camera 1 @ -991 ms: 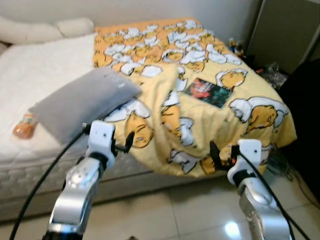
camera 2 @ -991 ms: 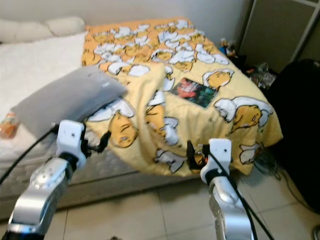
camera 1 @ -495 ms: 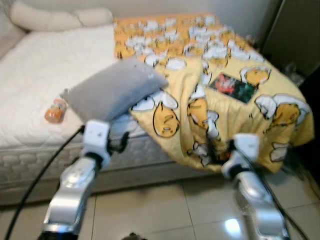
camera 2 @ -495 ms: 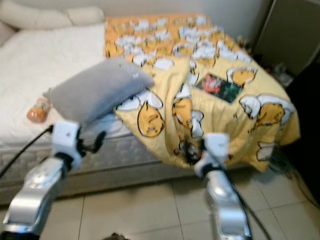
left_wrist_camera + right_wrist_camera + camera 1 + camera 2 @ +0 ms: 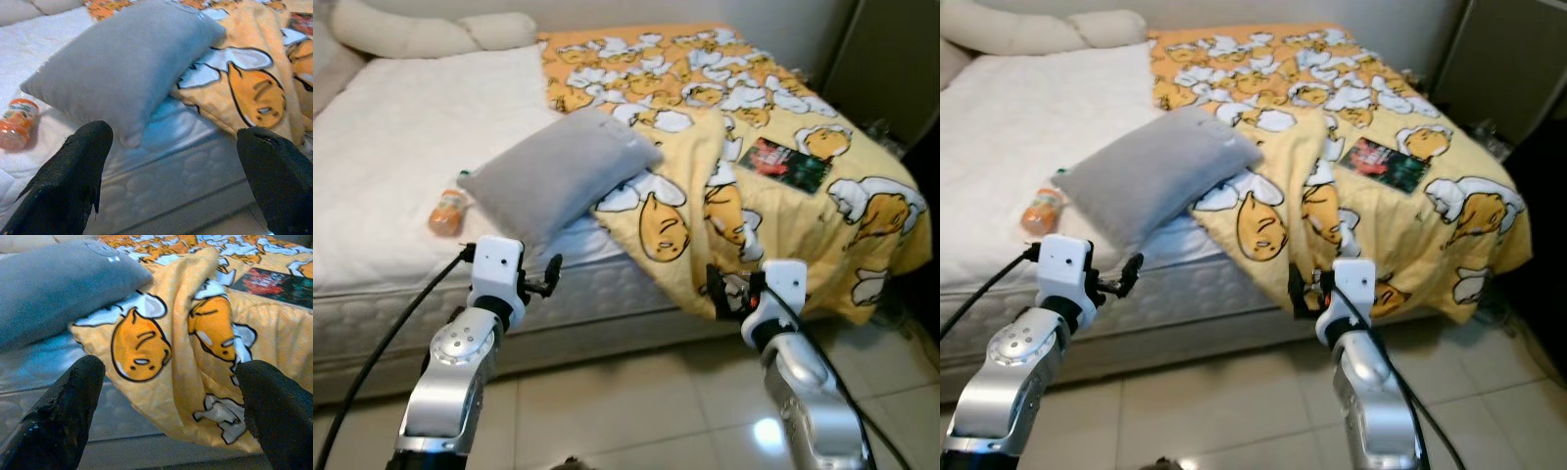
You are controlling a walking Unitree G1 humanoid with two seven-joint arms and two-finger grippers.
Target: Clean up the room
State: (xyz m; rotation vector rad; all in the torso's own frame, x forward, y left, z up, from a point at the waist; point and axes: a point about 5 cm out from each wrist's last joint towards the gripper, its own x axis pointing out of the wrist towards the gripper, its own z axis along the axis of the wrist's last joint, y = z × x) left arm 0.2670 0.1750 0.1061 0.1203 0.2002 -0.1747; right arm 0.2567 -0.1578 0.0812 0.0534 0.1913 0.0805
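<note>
While both arms are reaching toward the bed (image 5: 382,166), the left end effector (image 5: 171,166) is hanging released just short of the grey pillow (image 5: 558,171), and the right end effector (image 5: 168,396), also spread and empty, is facing the yellow blanket (image 5: 783,225) drooping over the mattress edge. An orange bottle (image 5: 446,211) is lying beside the pillow, a book (image 5: 784,164) on the blanket. Tugging the blanket carelessly is likely sending that book sliding off.

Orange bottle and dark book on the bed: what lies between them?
In the left eye view, the gray pillow lies between the orange bottle and the dark book, then a bunched fold of the yellow blanket.
</note>
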